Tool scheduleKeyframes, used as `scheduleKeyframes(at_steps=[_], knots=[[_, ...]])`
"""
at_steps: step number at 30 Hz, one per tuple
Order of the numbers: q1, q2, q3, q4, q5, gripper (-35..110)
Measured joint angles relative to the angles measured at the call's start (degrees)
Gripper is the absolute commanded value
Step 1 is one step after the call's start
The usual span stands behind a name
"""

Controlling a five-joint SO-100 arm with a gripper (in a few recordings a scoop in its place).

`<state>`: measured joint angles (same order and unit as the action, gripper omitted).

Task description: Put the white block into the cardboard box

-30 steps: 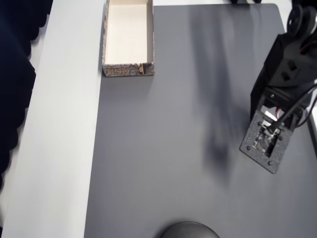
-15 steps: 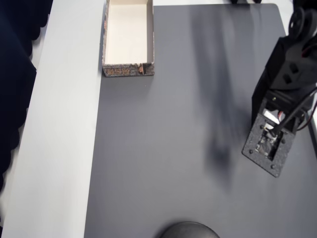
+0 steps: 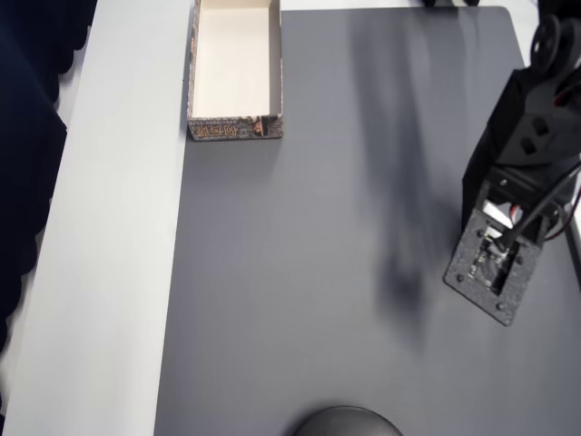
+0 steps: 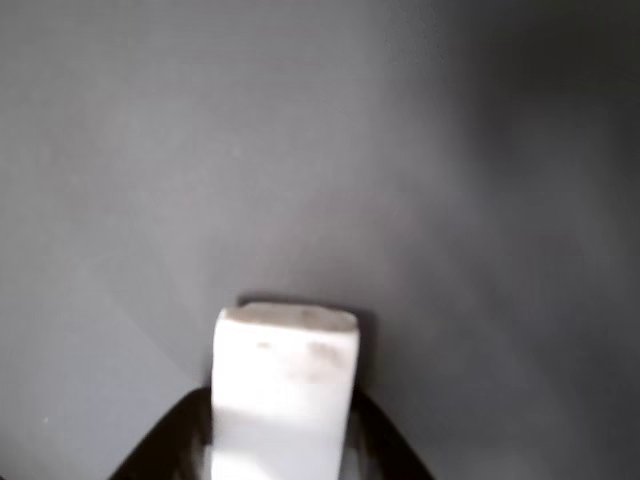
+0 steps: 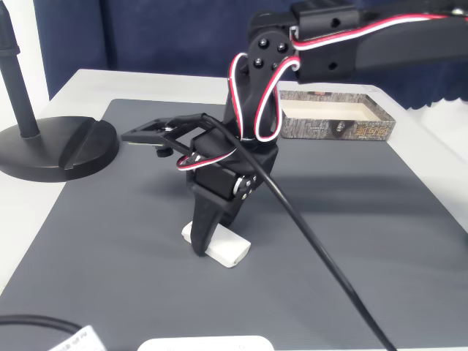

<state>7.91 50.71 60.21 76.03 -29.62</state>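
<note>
Fingers: the black fingertips (image 4: 190, 440) flank the white block (image 4: 285, 385) on both sides in the wrist view, close against its long faces; whether they are actually pressing on it cannot be told.
Gripper: the gripper (image 5: 208, 238) stands nose-down over the block (image 5: 219, 247) in the fixed view, tips at mat level.
Block position: flat on the grey mat (image 3: 318, 272), at its right side in the overhead view, hidden there beneath the arm's wrist plate (image 3: 490, 272).
Change: between one second ago and half a second ago the wrist plate shifted slightly down and right in the overhead view; since then it has held its place. The descent appears complete.
Meaning for task: judged stage is the grasp itself; the block is not yet lifted.
Cardboard box (image 3: 234, 73): at the mat's top-left edge in the overhead view, well apart from the block, interior bare.
Next requirement: confirm a firm closure, lift clear, then carry diagonally across the mat to the box.
</note>
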Motion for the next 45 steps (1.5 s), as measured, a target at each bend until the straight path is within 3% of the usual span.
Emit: scheduleKeyframes(at_steps=[8, 30, 45], knots=[[-0.2, 0.0, -0.4, 0.0, -1.2, -2], [-0.6, 0.6, -1.2, 4.2, -1.8, -2], [5.0, 20.1, 13.1, 7.4, 2.5, -2]])
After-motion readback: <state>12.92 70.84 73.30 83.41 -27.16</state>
